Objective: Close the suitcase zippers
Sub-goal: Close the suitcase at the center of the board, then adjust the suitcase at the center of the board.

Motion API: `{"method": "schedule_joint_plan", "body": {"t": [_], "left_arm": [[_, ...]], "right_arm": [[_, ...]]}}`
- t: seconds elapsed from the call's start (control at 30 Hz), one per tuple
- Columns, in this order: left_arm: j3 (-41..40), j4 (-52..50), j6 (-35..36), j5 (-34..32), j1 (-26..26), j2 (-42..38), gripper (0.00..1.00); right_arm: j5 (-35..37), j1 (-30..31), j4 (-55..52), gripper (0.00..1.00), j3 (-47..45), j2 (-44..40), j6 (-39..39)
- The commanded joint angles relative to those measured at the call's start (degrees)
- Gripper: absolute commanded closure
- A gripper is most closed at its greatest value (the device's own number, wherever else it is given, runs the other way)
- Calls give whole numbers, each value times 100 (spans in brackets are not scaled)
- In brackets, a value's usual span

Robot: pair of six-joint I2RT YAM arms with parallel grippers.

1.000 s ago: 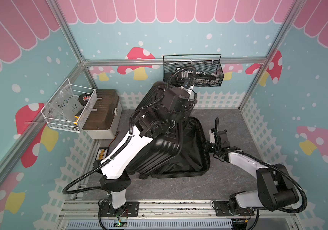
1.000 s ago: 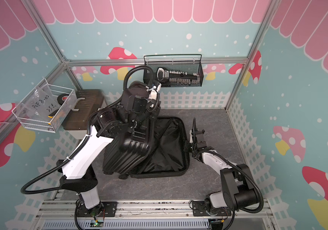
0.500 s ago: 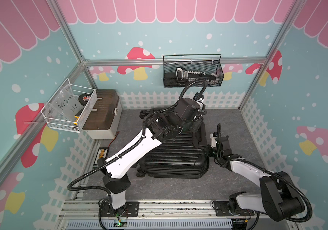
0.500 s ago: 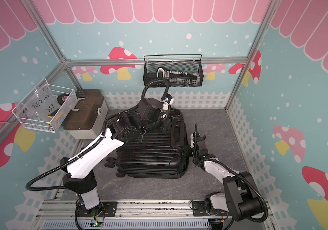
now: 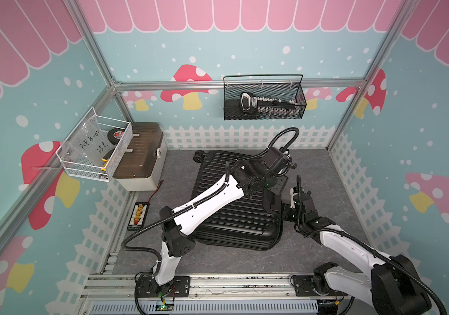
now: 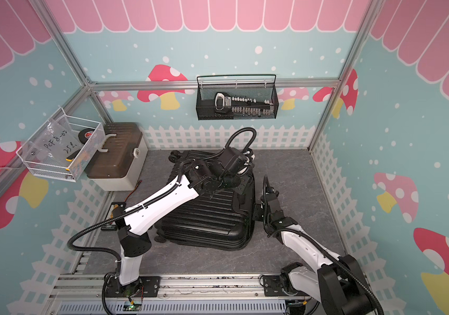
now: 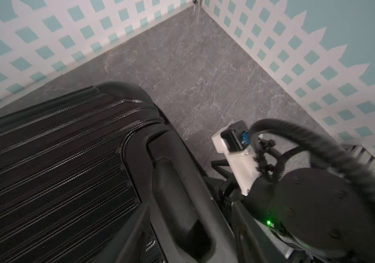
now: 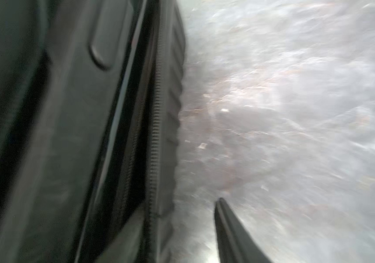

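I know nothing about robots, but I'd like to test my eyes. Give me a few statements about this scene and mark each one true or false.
1. The suitcase lies flat on the grey floor with its two halves folded together. True.
2. The black wire basket on the back wall is empty. False: a black and silver tool lies in it.
3. The left arm reaches over the suitcase. True.
4. The beige box has its brown lid raised. False: the lid is down.
5. The right gripper sits on top of the suitcase. False: it is low down beside the suitcase's side.
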Motion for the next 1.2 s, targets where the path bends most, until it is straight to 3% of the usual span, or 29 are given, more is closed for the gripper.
{"method": "schedule_joint_plan", "body": {"t": [0.0, 0.13, 0.33, 0.4, 0.5, 0.67, 0.9, 1.03, 1.17], "left_arm": [[261, -409, -340, 248, -8, 282, 44], [344, -575, -406, 284, -125, 551, 45], [494, -644, -479, 276, -278, 864, 46], [647, -681, -434, 215, -340, 940, 48], [823, -690, -378, 154, -425, 999, 49], [970, -657, -368, 361, -483, 1068, 52], [944, -633, -539, 283, -484, 1260, 52], [761, -648, -663, -240, -479, 1298, 52], [722, -648, -628, -249, -483, 1413, 51]], "right_arm": [[1247, -51, -783, 47, 88, -304, -30], [1466, -216, -1035, 44, 186, -374, -172], [983, -881, -1077, 45, 218, -503, -375], [816, -973, -1062, 49, 209, -554, -473], [513, -1001, -1019, 62, 199, -611, -579], [-623, -1001, -654, 74, 79, -467, -548], [-1279, -998, 17, 78, -334, -436, -83], [-1291, -983, 50, 78, -373, -479, -39], [-1326, -972, 48, 79, -375, -531, -34]]}}
